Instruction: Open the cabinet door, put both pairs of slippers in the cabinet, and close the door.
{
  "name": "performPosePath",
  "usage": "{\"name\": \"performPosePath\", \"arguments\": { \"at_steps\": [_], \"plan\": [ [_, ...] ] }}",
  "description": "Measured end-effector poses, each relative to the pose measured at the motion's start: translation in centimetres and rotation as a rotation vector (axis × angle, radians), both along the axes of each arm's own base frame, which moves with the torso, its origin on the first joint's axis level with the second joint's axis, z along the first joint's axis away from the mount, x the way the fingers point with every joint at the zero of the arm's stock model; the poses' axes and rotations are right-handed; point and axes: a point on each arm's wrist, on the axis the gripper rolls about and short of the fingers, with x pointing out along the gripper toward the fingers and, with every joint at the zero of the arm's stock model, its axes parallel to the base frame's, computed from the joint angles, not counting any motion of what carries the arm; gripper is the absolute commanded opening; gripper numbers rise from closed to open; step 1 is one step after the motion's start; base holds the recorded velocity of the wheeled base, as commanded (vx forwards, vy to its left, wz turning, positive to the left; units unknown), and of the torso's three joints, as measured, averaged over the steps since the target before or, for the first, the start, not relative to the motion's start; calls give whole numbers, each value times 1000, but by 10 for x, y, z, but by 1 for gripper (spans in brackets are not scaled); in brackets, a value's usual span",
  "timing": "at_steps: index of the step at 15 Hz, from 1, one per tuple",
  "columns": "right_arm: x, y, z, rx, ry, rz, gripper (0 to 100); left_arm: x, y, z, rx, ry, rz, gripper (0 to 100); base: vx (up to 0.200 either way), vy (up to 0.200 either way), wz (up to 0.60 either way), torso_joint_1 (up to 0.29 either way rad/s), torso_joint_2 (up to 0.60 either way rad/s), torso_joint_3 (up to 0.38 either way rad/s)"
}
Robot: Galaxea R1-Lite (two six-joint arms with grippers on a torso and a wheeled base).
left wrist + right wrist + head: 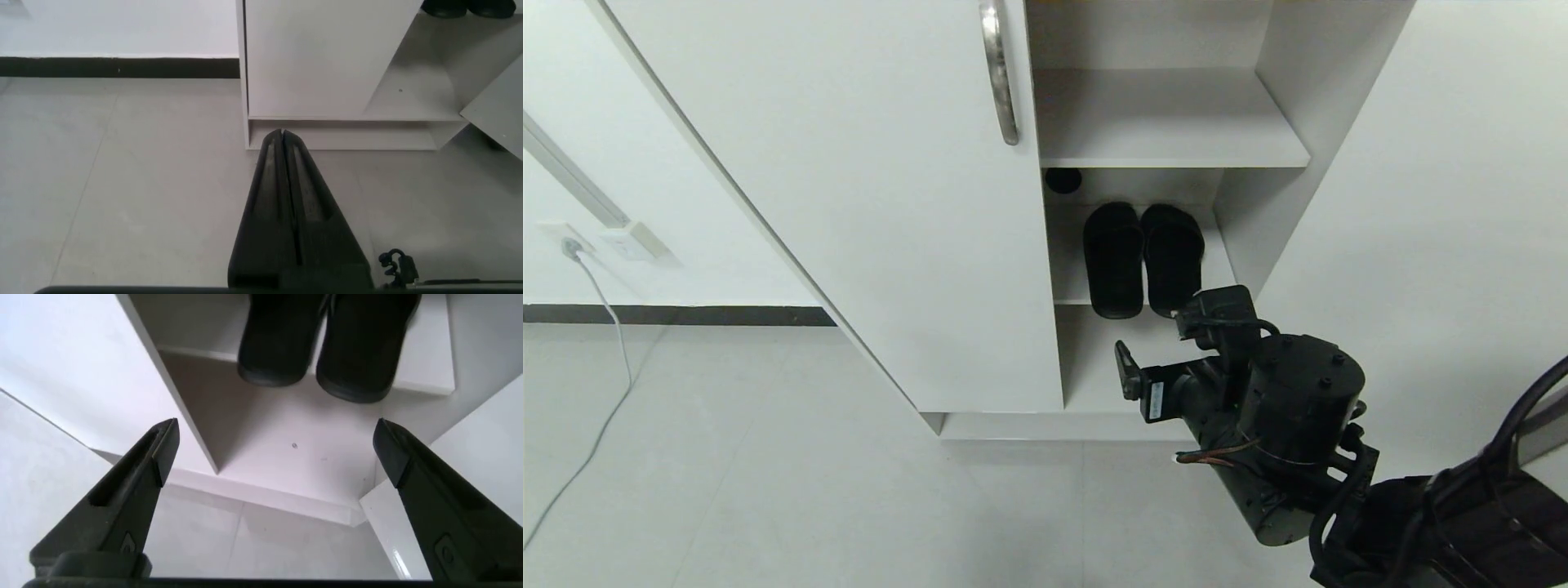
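Observation:
A pair of black slippers (1143, 257) lies side by side on the middle shelf (1225, 265) of the white cabinet, toes pointing inward. The cabinet's right door (1421, 204) stands swung open; the left door (849, 204) with its metal handle (999, 73) is closed. My right gripper (1152, 335) hovers open and empty just in front of the bottom compartment, below the slippers (327, 339); its fingers (155, 457) are spread wide around nothing (276, 437). My left gripper (283, 139) is shut on nothing, low over the floor before the cabinet base (343, 135).
The top shelf (1168, 122) is bare. A small dark round object (1063, 180) sits at the back of the slipper shelf. A wall socket (572, 245) with a white cable (613, 327) lies at the left. Grey tiled floor (809, 490) stretches before the cabinet.

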Motion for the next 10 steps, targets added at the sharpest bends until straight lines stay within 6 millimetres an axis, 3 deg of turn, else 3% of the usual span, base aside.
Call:
{"name": "performPosePath", "arguments": {
  "at_steps": [6, 10],
  "plan": [
    [0, 0, 0, -1, 1, 0, 100, 0, 0, 0, 1, 1, -3, 0, 0, 0, 0, 0, 0, 0],
    [0, 0, -1, -3, 2, -1, 100, 0, 0, 0, 0, 1, -4, 0, 0, 0, 0, 1, 2, 160]
  ]
}}
